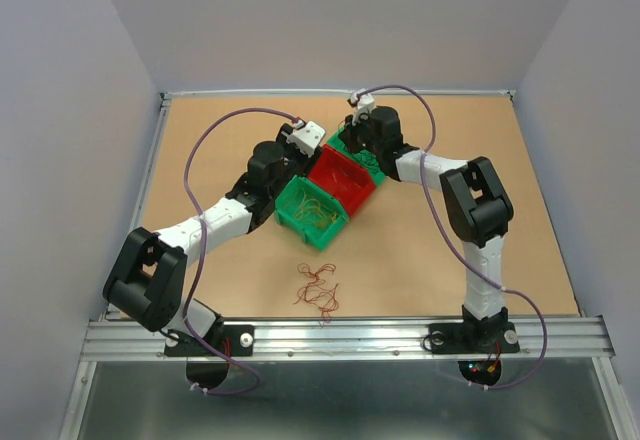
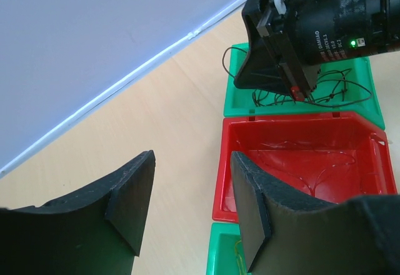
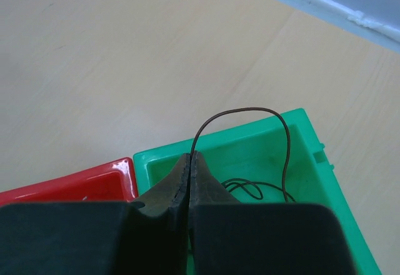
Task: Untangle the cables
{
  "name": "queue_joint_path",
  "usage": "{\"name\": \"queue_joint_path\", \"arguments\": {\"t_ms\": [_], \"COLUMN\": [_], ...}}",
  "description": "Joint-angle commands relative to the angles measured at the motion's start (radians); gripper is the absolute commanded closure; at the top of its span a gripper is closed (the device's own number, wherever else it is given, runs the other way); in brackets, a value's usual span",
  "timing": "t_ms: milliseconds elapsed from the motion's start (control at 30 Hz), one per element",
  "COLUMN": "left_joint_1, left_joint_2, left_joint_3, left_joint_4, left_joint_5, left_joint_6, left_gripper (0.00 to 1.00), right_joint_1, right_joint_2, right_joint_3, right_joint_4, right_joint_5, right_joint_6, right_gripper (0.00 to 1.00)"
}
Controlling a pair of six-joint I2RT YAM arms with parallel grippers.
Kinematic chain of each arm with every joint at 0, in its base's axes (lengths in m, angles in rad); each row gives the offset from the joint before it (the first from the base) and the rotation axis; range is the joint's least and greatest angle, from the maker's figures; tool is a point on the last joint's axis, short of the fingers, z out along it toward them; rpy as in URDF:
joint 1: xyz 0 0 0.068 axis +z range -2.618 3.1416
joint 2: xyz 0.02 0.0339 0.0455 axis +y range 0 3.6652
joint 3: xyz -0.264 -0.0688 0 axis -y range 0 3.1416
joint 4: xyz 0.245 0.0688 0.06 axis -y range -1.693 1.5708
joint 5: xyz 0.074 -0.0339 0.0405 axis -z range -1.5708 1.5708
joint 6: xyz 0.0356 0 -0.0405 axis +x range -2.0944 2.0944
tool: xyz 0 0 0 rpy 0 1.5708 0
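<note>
The right gripper (image 3: 189, 162) has its two fingers pressed flat together, with no gap between them. At the very tip they pinch one dark cable (image 3: 250, 109). From the pinch this cable rises in a thin arch and comes down again into the far green bin (image 3: 244, 136), where more dark loops lie on the bottom. The gripper is low over this bin, at the side next to the red bin (image 2: 294, 120).

The left gripper (image 2: 190, 212) is spread, with a wide gap between its black pads, and nothing is between them. It hangs above the table (image 1: 450, 260) beside the red bin and touches none of the bins. In the red bin there are perhaps some very thin pale strands, but in the left wrist view they are too faint to be sure.

The three bins stand in one diagonal row, touching each other. The near green bin (image 1: 300, 228) holds the yellow-orange cables (image 1: 315, 205) in a loose clump. The red-brown cables (image 1: 318, 288) lie alone on the bare table, between the two arm bases and near the front edge, well apart from the bins and from both grippers.
</note>
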Motion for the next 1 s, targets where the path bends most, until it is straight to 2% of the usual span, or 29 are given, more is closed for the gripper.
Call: {"name": "queue_joint_path", "arguments": {"t_ms": [0,233,300,333,433,567,700,833,867,900,967], "left_joint_1": [-0.003,-0.001,-0.001,-0.003,-0.001,-0.003,-0.004,-0.003,-0.003,-0.004,-0.004], "left_joint_2": [-0.043,-0.044,-0.044,-0.043,-0.035,-0.032,-0.043,-0.06,-0.07,-0.07,-0.092], "left_joint_3": [0.007,0.006,0.006,0.007,0.01,0.012,0.006,0.004,0.001,-0.002,-0.011], "left_joint_4": [0.039,0.036,0.036,0.034,0.029,0.0,-0.012,-0.023,-0.026,-0.029,-0.032], "left_joint_5": [0.004,0.007,0.008,0.01,0.016,0.093,0.131,0.142,0.157,0.168,0.208], "left_joint_6": [0.005,0.005,0.01,0.013,0.03,0.057,0.077,0.088,0.093,0.097,0.105], "left_gripper": [0.38,0.38,0.38,0.38,0.38,0.38,0.37,0.37,0.37,0.37,0.36], "right_joint_1": [-0.045,-0.122,-0.146,-0.149,-0.149,-0.149,-0.149,-0.148,-0.148,-0.148,-0.148], "right_joint_2": [-0.023,0.026,0.072,0.092,0.178,0.158,0.083,0.0,-0.031,-0.048,-0.077], "right_joint_3": [-0.063,-0.12,-0.094,-0.033,0.073,0.075,0.047,0.009,-0.002,-0.008,-0.019], "right_joint_4": [0.074,0.047,-0.018,-0.109,-0.237,-0.247,-0.236,-0.187,-0.181,-0.175,-0.161], "right_joint_5": [-0.065,-0.101,-0.099,-0.079,-0.042,-0.065,-0.084,-0.102,-0.104,-0.101,-0.091], "right_joint_6": [0.06,0.106,0.097,0.086,0.054,0.046,0.057,0.08,0.088,0.091,0.092], "right_gripper": [0.99,0.99,0.99,0.99,0.99,0.99,0.9,0.71,0.63,0.63,0.57]}}
